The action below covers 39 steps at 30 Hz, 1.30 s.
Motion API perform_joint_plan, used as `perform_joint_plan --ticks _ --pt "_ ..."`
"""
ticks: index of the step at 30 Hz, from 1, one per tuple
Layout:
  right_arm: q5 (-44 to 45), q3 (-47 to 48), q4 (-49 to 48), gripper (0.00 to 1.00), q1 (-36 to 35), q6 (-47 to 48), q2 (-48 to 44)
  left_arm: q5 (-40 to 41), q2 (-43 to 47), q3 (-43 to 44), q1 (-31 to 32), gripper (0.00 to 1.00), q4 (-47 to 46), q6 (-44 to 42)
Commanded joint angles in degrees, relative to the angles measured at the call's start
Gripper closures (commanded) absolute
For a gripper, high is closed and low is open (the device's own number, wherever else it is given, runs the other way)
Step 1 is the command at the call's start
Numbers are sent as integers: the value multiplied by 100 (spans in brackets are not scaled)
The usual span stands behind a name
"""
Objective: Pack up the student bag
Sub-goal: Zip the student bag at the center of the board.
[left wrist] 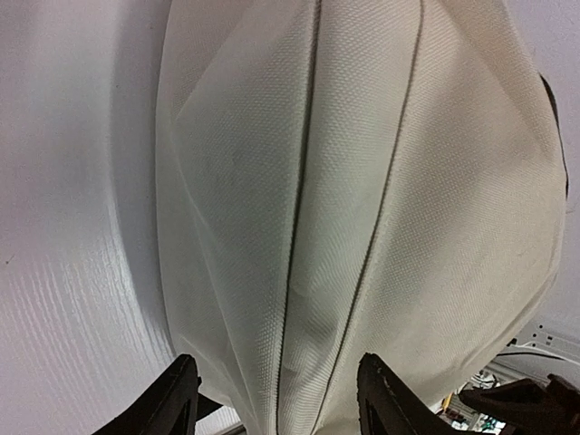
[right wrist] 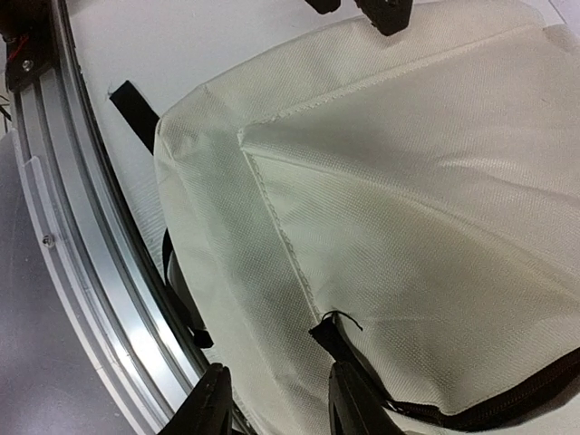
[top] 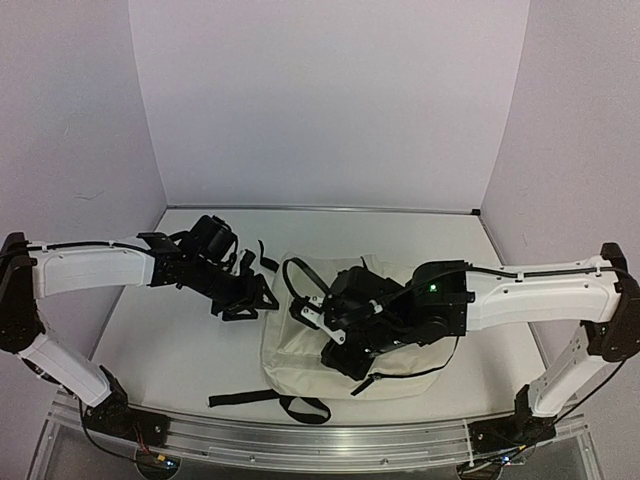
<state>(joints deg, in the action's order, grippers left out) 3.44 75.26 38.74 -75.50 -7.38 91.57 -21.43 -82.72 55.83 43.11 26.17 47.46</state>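
The student bag (top: 295, 365), a cream fabric backpack with black straps, lies flat on the white table between the two arms. My left gripper (top: 245, 297) is at the bag's far left edge. In the left wrist view it (left wrist: 276, 403) is open, its black fingers (left wrist: 172, 403) standing on either side of a ridge of bag fabric (left wrist: 362, 181) with two dark seams. My right gripper (top: 322, 322) hovers over the bag's middle. In the right wrist view it (right wrist: 281, 408) is open just above the cream fabric (right wrist: 408, 208), beside the end of a black zipper (right wrist: 331, 335).
An aluminium rail (top: 300, 440) runs along the near table edge and also shows in the right wrist view (right wrist: 54, 227). Loose black straps (top: 270, 400) trail from the bag toward the rail. White walls enclose the back and sides.
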Motion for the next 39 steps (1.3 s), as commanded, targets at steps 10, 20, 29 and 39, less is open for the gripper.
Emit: perform_joint_plan --ticks 10,20,29,39 --pt "1874 388 529 68 -521 562 700 -415 -385 -45 -6 61 -786 150" --pt "3101 391 558 71 -795 501 1068 -277 -448 39 -5 83 -658 57" --pt "4053 352 441 73 -878 466 1451 -216 -521 172 -16 93 -582 -39" --pt "4726 610 266 100 -867 -77 1414 273 -429 232 -259 100 -572 -250"
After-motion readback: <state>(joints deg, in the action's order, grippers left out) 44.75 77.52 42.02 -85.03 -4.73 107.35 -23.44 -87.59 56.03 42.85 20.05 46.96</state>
